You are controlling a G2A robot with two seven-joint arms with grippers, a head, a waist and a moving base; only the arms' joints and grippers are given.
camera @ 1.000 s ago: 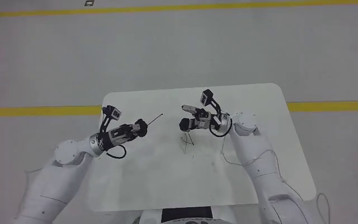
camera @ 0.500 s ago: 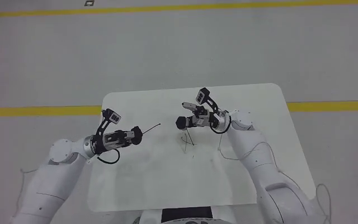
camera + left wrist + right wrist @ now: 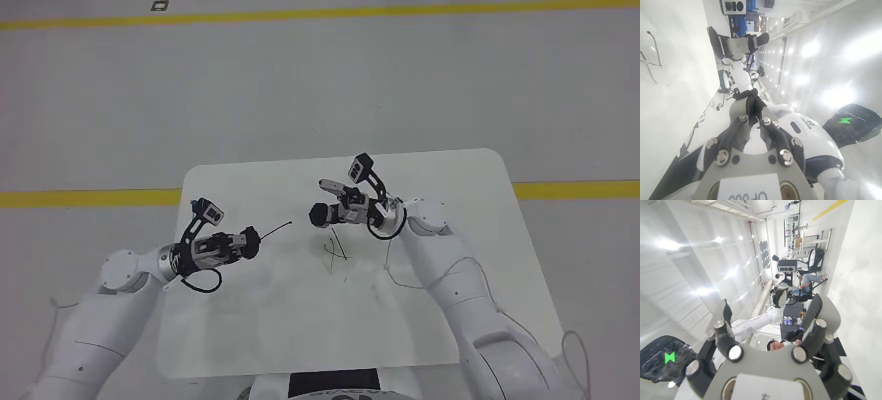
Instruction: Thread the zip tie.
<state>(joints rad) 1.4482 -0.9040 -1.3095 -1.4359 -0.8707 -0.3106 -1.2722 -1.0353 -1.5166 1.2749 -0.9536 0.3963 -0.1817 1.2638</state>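
Change: compared with a second ago, the left gripper (image 3: 250,238) is found drawn a little toward the robot's side of the tabletop (image 3: 430,300). The right gripper (image 3: 771,303) is found displaced slightly toward the left arm and the far edge. The gap between the two is somewhat narrowed.
Left jaws: clenched on the zip tie (image 3: 272,230), which is pinched by one end between the dark pads.
Zip tie: a thin black strip, carried in the air over the left half of the tabletop. It is pointed away from the left gripper toward the right gripper, angled a little toward the far edge. Its free tip is kept apart from the right gripper, just short of it.
Right jaws: released and spread wide, with nothing held between them.
Right gripper position: held over the middle of the tabletop and turned to face the left gripper.
Loose ties (image 3: 336,248): a few thin black strips are laid crossed over one another on the tabletop. They are placed just on the robot's side of the right gripper and are touched by neither gripper.
Tabletop: white, with rounded corners.
Floor (image 3: 320,90): pale grey and marked with yellow lines.
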